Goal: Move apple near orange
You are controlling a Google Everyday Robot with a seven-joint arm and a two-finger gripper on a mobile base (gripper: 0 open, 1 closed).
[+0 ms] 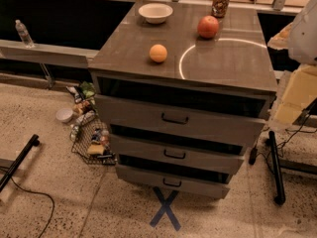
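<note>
The apple [208,27], red and glossy, sits on the cabinet top [228,58] towards the back right. The orange [158,53], smaller and evenly orange, sits nearer the front, left of the middle, well apart from the apple. My gripper, white and pale yellow, shows at the right edge, beside the cabinet and off its top.
A white bowl [155,12] and a drink can [221,0] stand at the back of the cabinet top. Three drawers [176,118] face me. A wire basket of snacks [91,140] lies on the floor at the left; a water bottle [23,33] stands on a ledge.
</note>
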